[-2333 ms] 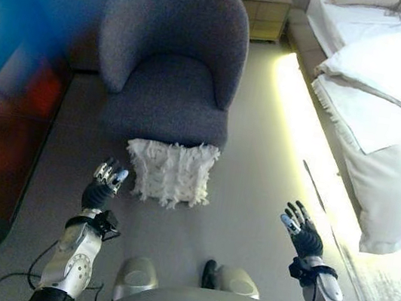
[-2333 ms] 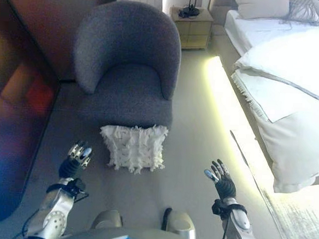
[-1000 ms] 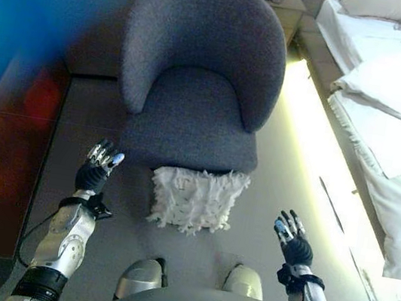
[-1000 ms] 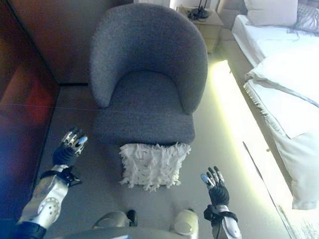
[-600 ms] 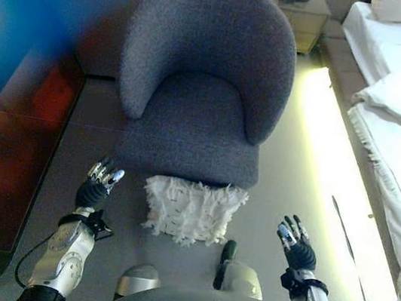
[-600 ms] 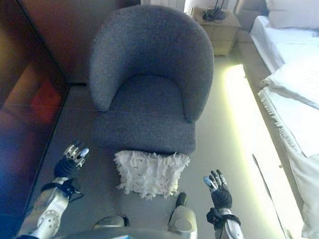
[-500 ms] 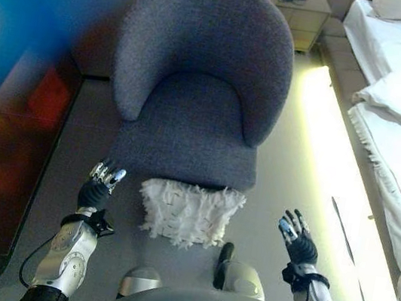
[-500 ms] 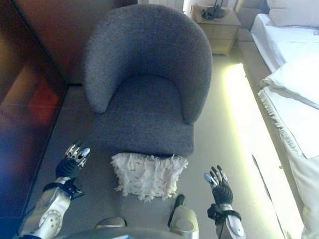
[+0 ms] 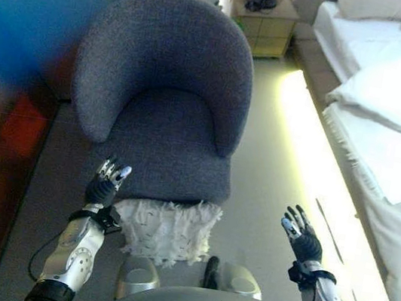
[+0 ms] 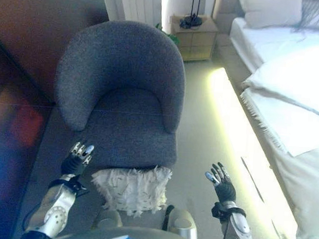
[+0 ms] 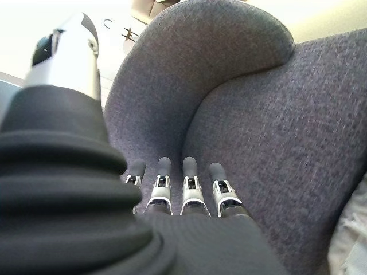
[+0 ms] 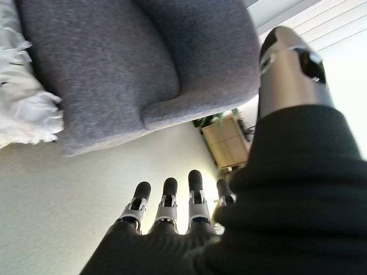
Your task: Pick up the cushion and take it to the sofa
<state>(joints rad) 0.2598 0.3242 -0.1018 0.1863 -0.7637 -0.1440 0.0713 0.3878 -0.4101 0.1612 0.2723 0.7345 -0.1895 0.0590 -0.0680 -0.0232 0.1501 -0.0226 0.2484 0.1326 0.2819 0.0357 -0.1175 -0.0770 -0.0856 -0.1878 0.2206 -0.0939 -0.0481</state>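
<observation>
Cushion [image 9: 165, 229] lies against the sofa [image 9: 165, 107], between the spread, empty left robot hand [image 9: 105, 185] and right robot hand [image 9: 299, 239]

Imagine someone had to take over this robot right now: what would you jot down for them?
Left hand: open, empty, raised beside the cushion's left edge.
Right hand: open, empty, raised over bare floor well to the cushion's right.
Cushion: white and fringed, on the floor against the front of the grey armchair, just ahead of the robot.
Done: the robot stands facing the cushion.
Left: grasp the cushion, lift it, place it on the chair.
</observation>
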